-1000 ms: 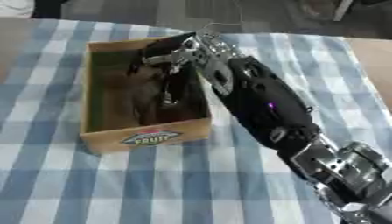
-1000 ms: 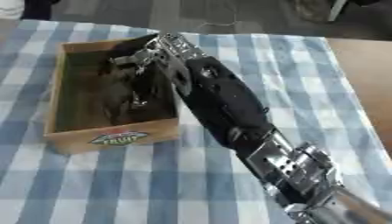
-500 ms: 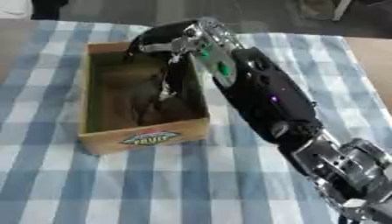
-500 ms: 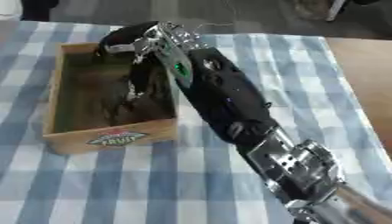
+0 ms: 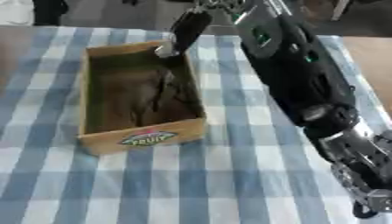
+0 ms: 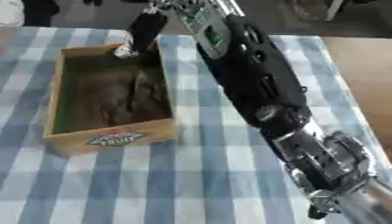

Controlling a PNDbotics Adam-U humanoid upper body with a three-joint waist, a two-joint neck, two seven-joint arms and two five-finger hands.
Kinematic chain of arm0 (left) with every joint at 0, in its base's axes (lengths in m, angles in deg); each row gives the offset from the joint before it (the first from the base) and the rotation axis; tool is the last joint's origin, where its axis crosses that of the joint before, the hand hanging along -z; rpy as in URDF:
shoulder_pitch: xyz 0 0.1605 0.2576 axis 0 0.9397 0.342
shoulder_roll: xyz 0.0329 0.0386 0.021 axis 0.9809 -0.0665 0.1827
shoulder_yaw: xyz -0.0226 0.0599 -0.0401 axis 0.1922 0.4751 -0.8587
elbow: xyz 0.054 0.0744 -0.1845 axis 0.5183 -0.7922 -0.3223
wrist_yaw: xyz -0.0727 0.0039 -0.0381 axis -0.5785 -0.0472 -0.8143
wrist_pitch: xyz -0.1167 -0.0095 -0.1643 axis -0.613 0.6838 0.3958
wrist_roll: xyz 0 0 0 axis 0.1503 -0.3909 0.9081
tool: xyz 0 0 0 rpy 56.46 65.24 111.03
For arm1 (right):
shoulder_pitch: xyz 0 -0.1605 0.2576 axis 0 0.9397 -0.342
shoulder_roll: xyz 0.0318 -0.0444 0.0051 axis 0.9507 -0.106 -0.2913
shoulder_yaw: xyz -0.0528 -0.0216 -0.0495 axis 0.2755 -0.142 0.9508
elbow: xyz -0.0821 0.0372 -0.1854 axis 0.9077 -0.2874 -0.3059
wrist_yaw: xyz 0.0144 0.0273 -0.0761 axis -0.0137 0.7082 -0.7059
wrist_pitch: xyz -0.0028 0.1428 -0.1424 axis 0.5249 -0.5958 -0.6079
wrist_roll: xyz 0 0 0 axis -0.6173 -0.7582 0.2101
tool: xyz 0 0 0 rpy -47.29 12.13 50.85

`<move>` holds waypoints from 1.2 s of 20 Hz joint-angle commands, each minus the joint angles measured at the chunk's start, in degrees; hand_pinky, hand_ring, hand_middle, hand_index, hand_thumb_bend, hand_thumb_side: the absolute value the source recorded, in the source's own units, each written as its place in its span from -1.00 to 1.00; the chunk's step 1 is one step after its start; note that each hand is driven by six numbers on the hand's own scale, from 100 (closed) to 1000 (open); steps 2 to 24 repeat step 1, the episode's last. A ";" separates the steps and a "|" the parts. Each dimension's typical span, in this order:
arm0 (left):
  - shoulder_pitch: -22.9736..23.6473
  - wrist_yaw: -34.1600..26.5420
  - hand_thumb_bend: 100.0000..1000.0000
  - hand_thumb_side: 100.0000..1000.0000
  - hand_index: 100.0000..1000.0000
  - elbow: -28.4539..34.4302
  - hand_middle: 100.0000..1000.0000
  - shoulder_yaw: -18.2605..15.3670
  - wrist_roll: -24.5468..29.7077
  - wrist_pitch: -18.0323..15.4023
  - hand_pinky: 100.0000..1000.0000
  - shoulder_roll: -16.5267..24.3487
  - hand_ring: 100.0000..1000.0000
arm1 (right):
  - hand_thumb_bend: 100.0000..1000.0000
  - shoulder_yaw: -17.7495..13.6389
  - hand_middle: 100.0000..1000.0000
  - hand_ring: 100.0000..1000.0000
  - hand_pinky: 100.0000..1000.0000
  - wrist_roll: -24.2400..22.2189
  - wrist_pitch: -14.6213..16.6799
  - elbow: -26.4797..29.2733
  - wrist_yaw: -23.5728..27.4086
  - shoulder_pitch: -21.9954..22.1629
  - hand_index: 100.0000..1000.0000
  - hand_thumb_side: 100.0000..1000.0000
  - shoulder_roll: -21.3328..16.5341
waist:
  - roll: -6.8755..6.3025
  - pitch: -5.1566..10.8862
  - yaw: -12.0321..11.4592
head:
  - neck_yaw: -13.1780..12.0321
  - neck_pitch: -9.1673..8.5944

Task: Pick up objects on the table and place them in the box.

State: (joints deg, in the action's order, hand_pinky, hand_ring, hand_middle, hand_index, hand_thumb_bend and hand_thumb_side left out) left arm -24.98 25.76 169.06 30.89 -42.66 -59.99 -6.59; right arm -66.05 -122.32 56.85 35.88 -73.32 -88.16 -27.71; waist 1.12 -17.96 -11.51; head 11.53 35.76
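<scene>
A cardboard box (image 5: 141, 138) with a fruit label on its front wall stands on the checked tablecloth, left of centre. Dark objects (image 5: 165, 94) lie inside it, along its right side; I cannot make out their shapes. My right arm (image 5: 295, 70) runs from the lower right up to the top of the view. My right hand (image 5: 190, 27) hangs over the box's far right corner, partly cut off by the top edge. One black finger (image 6: 145, 26) with a silver tip slants down toward the far rim, and nothing shows in the hand. My left hand is out of sight.
The blue and white checked cloth (image 5: 191, 183) covers the table in front of and beside the box. A bare wooden strip of table (image 6: 360, 78) shows at the right edge. Dark shapes stand beyond the far edge.
My right hand has lifted out of the box and drawn back toward its far right corner. The dark objects stay inside the box, which has not moved.
</scene>
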 commanded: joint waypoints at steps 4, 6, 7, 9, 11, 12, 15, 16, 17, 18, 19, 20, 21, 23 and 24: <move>-0.35 0.11 -1.00 0.45 0.87 1.08 0.81 -0.77 -0.12 0.25 0.84 1.42 0.93 | -0.22 -1.61 0.55 0.80 0.59 1.62 -3.15 6.49 3.37 0.41 0.80 -0.24 -4.25 | -0.62 1.47 0.32 | -0.73 0.57; -0.35 0.11 -1.00 0.45 0.87 1.08 0.81 -0.77 -0.12 0.25 0.84 1.42 0.93 | -0.22 -1.61 0.55 0.80 0.59 1.62 -3.15 6.49 3.37 0.41 0.80 -0.24 -4.25 | -0.62 1.47 0.32 | -0.73 0.57; -0.35 0.11 -1.00 0.45 0.87 1.08 0.81 -0.77 -0.12 0.25 0.84 1.42 0.93 | -0.22 -1.61 0.55 0.80 0.59 1.62 -3.15 6.49 3.37 0.41 0.80 -0.24 -4.25 | -0.62 1.47 0.32 | -0.73 0.57; -0.35 0.11 -1.00 0.45 0.87 1.08 0.81 -0.77 -0.12 0.25 0.84 1.42 0.93 | -0.22 -1.61 0.55 0.80 0.59 1.62 -3.15 6.49 3.37 0.41 0.80 -0.24 -4.25 | -0.62 1.47 0.32 | -0.73 0.57; -0.35 0.11 -1.00 0.45 0.87 1.08 0.81 -0.77 -0.12 0.25 0.84 1.42 0.93 | -0.22 -1.61 0.55 0.80 0.59 1.62 -3.15 6.49 3.37 0.41 0.80 -0.24 -4.25 | -0.62 1.47 0.32 | -0.73 0.57; -0.35 0.11 -1.00 0.45 0.87 1.08 0.81 -0.77 -0.12 0.25 0.84 1.42 0.93 | -0.22 -1.61 0.55 0.80 0.59 1.62 -3.15 6.49 3.37 0.41 0.80 -0.24 -4.25 | -0.62 1.47 0.32 | -0.73 0.57; -0.35 0.11 -1.00 0.45 0.87 1.08 0.81 -0.77 -0.12 0.25 0.84 1.42 0.93 | -0.22 -1.61 0.55 0.80 0.59 1.62 -3.15 6.49 3.37 0.41 0.80 -0.24 -4.25 | -0.62 1.47 0.32 | -0.73 0.57; -0.35 0.11 -1.00 0.45 0.87 1.08 0.81 -0.77 -0.12 0.25 0.84 1.42 0.93 | -0.22 -1.61 0.55 0.80 0.59 1.62 -3.15 6.49 3.37 0.41 0.80 -0.24 -4.25 | -0.62 1.47 0.32 | -0.73 0.57; -0.35 0.11 -1.00 0.45 0.87 1.08 0.81 -0.77 -0.12 0.25 0.84 1.42 0.93 | -0.22 -1.61 0.55 0.80 0.59 1.62 -3.15 6.49 3.37 0.41 0.80 -0.24 -4.25 | -0.62 1.47 0.32 | -0.73 0.57; -0.35 0.11 -1.00 0.45 0.87 1.08 0.81 -0.77 -0.12 0.25 0.84 1.42 0.93 | -0.22 -1.61 0.55 0.80 0.59 1.62 -3.15 6.49 3.37 0.41 0.80 -0.24 -4.25 | -0.62 1.47 0.32 | -0.73 0.57; -0.35 0.11 -1.00 0.45 0.87 1.08 0.81 -0.77 -0.12 0.25 0.84 1.42 0.93 | -0.22 -1.61 0.55 0.80 0.59 1.62 -3.15 6.49 3.37 0.41 0.80 -0.24 -4.25 | -0.62 1.47 0.32 | -0.73 0.57; -0.35 0.11 -1.00 0.45 0.87 1.08 0.81 -0.77 -0.12 0.25 0.84 1.42 0.93 | -0.22 -1.61 0.55 0.80 0.59 1.62 -3.15 6.49 3.37 0.41 0.80 -0.24 -4.25 | -0.62 1.47 0.32 | -0.73 0.57; -0.35 0.11 -1.00 0.45 0.87 1.08 0.81 -0.77 -0.12 0.25 0.84 1.42 0.93 | -0.22 -1.61 0.55 0.80 0.59 1.62 -3.15 6.49 3.37 0.41 0.80 -0.24 -4.25 | -0.62 1.47 0.32 | -0.73 0.57; -0.35 0.11 -1.00 0.45 0.87 1.08 0.81 -0.77 -0.12 0.25 0.84 1.42 0.93 | -0.22 -1.61 0.55 0.80 0.59 1.62 -3.15 6.49 3.37 0.41 0.80 -0.24 -4.25 | -0.62 1.47 0.32 | -0.73 0.57; -0.35 0.11 -1.00 0.45 0.87 1.08 0.81 -0.77 -0.12 0.25 0.84 1.42 0.93 | -0.22 -1.61 0.55 0.80 0.59 1.62 -3.15 6.49 3.37 0.41 0.80 -0.24 -4.25 | -0.62 1.47 0.32 | -0.73 0.57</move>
